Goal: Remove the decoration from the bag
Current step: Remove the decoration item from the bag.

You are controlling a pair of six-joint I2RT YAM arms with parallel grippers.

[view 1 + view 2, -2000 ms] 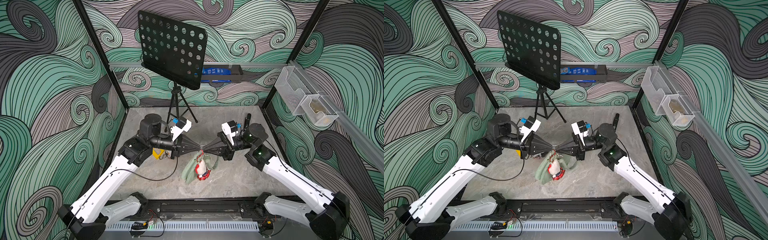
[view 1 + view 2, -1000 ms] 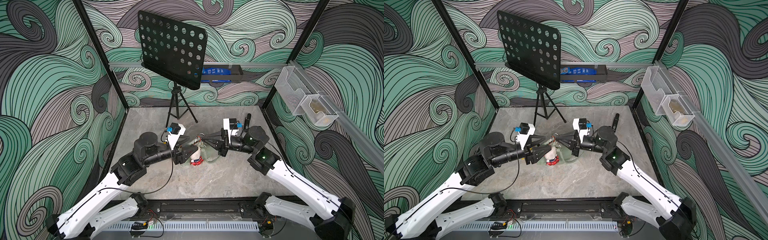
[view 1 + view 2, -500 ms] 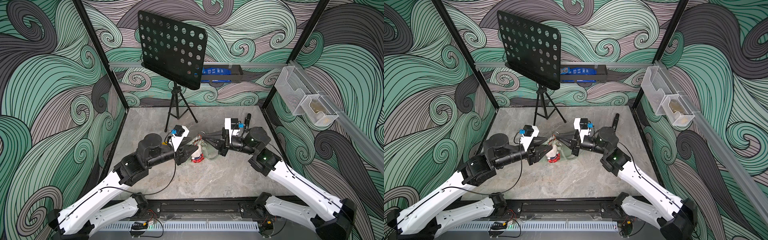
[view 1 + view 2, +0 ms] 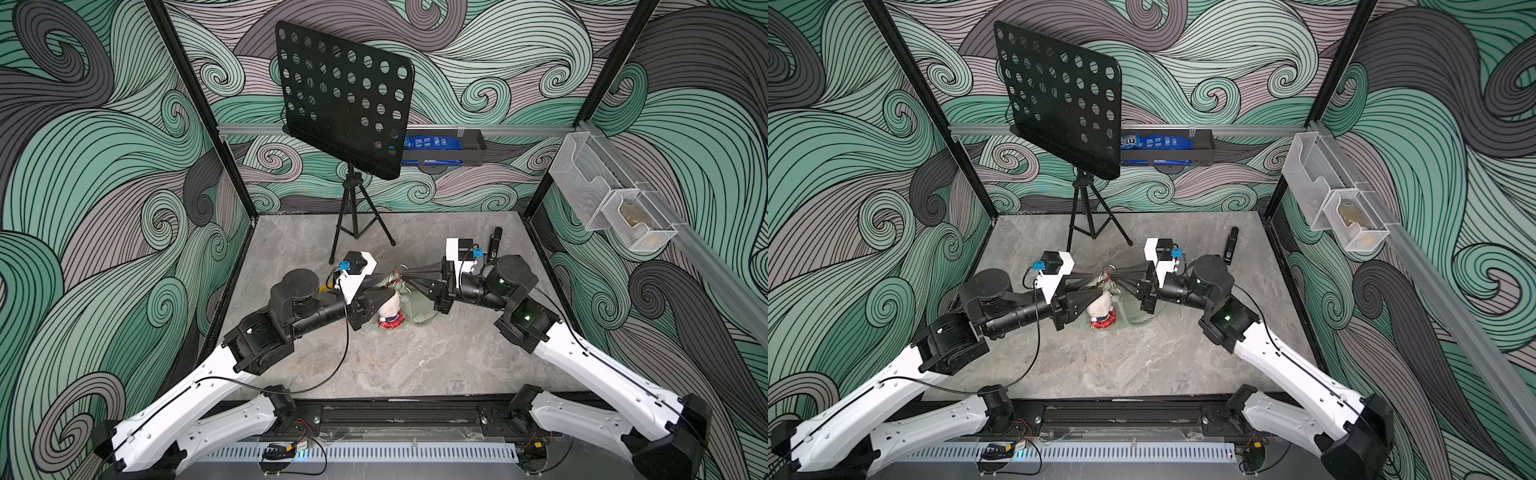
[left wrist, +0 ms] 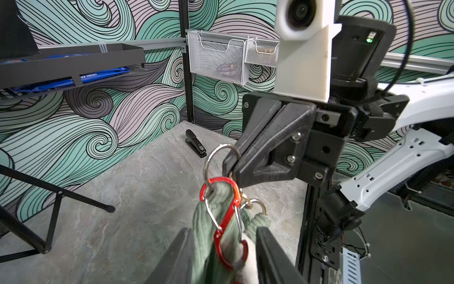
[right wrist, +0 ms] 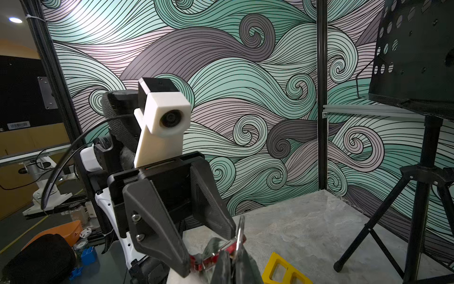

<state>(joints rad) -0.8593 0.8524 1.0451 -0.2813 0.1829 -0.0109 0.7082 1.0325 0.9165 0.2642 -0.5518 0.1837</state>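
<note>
The sage-green bag [image 4: 420, 308] [image 4: 1134, 314] hangs crumpled above the table between my arms. Its decoration, a white plush in a red tartan skirt [image 4: 390, 312] [image 4: 1103, 311], hangs from the strap [image 5: 203, 227] by a red carabiner [image 5: 224, 221]. A silver ring [image 5: 208, 159] sits in the carabiner's far loop. My left gripper [image 4: 392, 289] [image 4: 1101, 286] [image 5: 224, 233] has its jaws open around the strap, the carabiner and the plush's head. My right gripper [image 4: 405, 276] [image 4: 1113, 275] [image 5: 228, 169] [image 6: 232, 258] is shut on the ring.
A black music stand on a tripod [image 4: 357, 220] stands just behind the arms. A black stapler [image 4: 494, 245] [image 5: 195, 147] lies at the back right. A yellow block [image 6: 282, 270] sits under the left arm. Mesh baskets [image 4: 602, 203] hang on the right wall.
The left gripper has come forward onto the plush's head and opened its jaws around strap and carabiner. The right gripper has stayed shut on the ring.
</note>
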